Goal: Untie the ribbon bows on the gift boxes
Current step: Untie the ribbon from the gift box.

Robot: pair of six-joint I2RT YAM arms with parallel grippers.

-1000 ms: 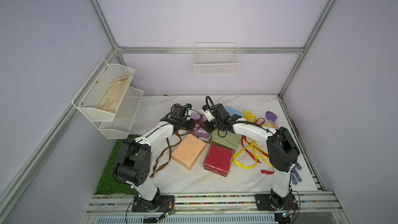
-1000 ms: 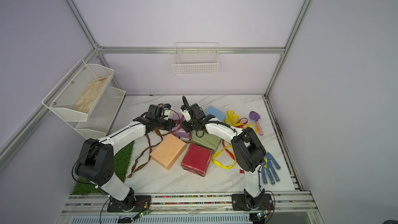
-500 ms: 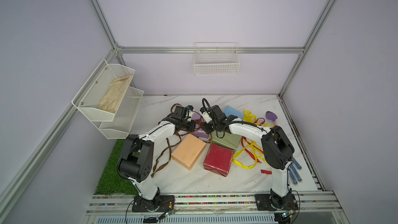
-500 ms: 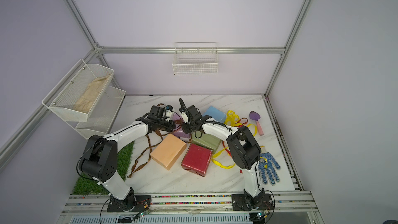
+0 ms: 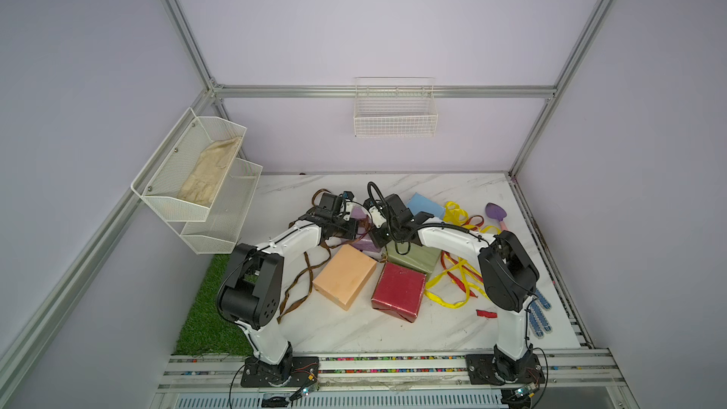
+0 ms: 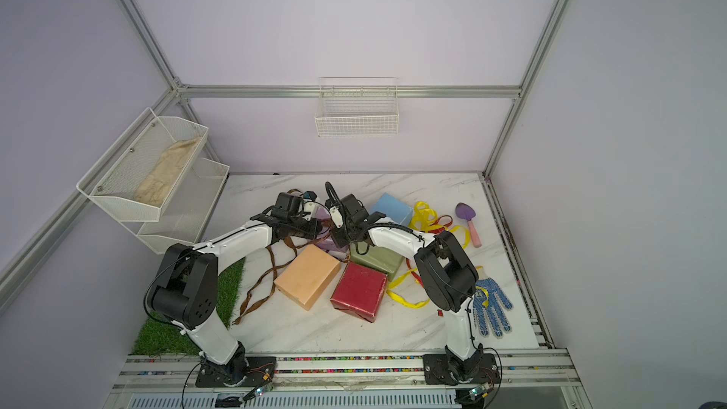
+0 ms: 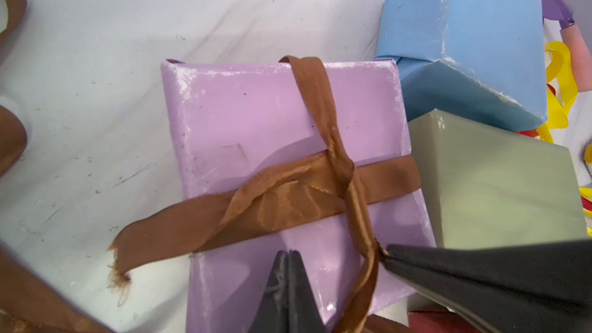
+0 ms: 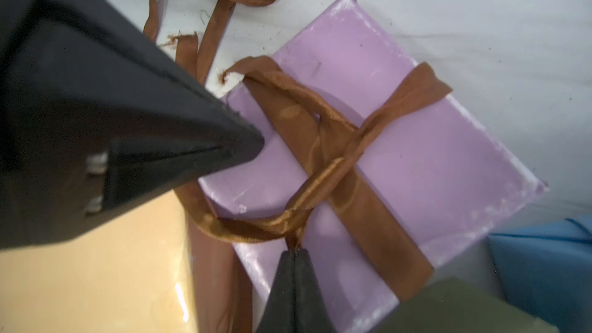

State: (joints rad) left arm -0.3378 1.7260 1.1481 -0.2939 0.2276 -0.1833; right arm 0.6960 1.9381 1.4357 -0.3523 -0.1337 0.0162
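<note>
Over the lilac paper-wrapped box (image 7: 256, 116), our right gripper (image 8: 294, 251) pinches a strand of the thin brown satin ribbon (image 7: 288, 206) knotted across it; our left gripper (image 7: 288, 256) hangs beside, jaws together, empty; we see the olive-green wrapped box (image 7: 496, 187) just beside.

Brown ribbon (image 7: 387, 180), lilac box (image 7: 250, 113)

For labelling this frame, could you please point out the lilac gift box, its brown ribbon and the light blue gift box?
lilac gift box (image 7: 256, 113), left wrist view, bare top face.
brown ribbon (image 7: 288, 206), left wrist view, its bunched middle.
light blue gift box (image 7: 461, 24), left wrist view, broad lit face.
</note>
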